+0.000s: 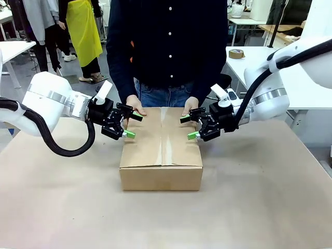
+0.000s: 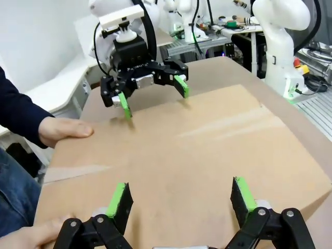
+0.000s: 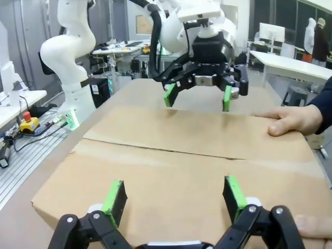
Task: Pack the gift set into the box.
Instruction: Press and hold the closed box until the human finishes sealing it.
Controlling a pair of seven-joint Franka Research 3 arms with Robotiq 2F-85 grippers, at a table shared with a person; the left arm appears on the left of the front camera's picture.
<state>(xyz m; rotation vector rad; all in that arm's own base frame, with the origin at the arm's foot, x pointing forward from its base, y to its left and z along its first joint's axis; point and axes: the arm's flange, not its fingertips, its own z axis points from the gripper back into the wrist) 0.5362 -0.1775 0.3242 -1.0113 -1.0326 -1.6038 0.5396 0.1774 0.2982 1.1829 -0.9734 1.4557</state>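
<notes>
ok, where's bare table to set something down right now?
Table in front of the box, towards the robot, is bare; so are the strips either side of it. Crowded: the box's far edge, with left claw, right claw and the person's hands.

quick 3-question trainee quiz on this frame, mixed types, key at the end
1. True or false: the top flaps of the brown corrugated cardboard carton are closed flat.
2. The left gripper and right gripper are: A) both open B) both shut C) one open, one shut.
3. Fill in: seen from the robot's side, the person's hands rest on the carton's ___ edge.
Key: 1 true; 2 A; 3 far.
</notes>
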